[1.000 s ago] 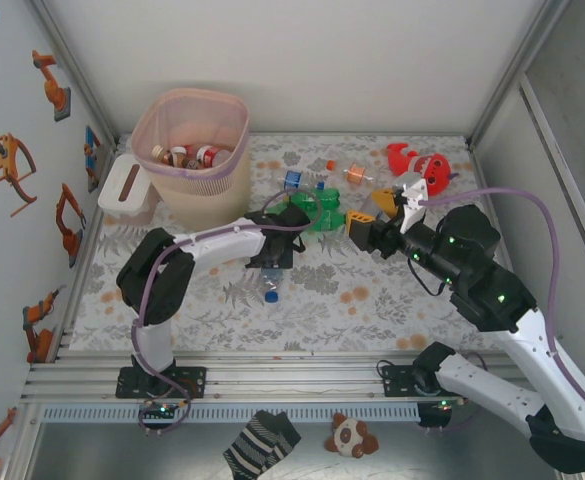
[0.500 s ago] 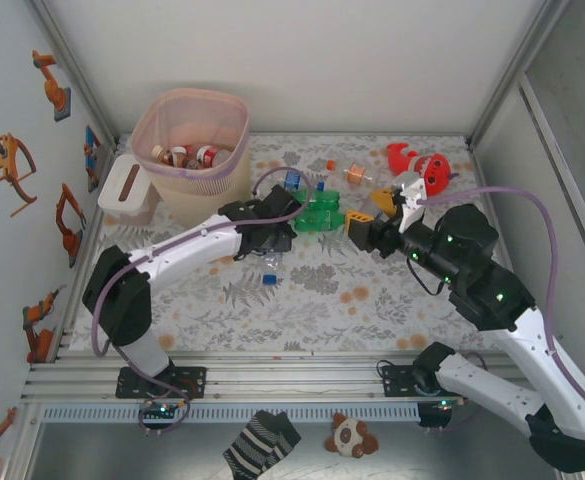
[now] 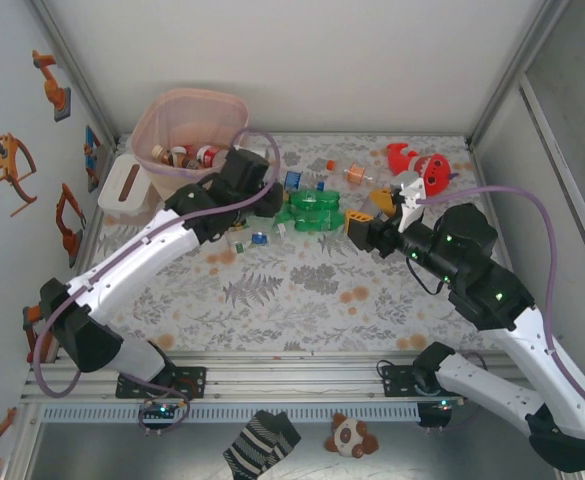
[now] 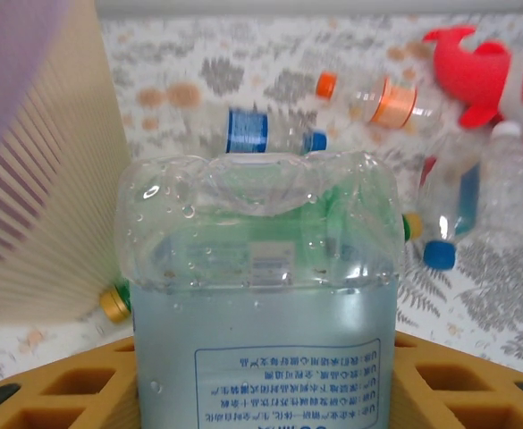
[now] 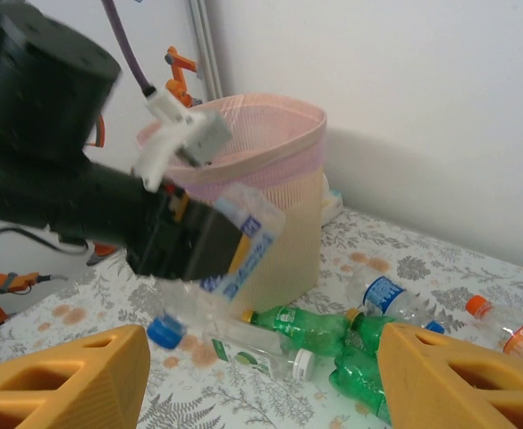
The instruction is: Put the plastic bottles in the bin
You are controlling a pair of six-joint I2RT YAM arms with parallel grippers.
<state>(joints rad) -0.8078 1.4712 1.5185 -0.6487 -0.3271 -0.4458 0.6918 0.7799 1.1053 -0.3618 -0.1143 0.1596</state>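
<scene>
Beside the bin [image 4: 37, 206], the held bottle [image 4: 257, 295] runs off the left wrist view's bottom edge, cap unseen. The bin there is a blur, cut by the left edge. From above, the left arm [image 3: 142, 257] covers the bin's near right wall; the bottles inside [image 3: 187, 155] are too small to count. Far right of the bin, the plush [image 4: 476, 67] is cropped.

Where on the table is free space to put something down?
The near middle of the table is bare, on this side of the green bottles. Crowded: the far strip between the bin and the red plush toy.
</scene>
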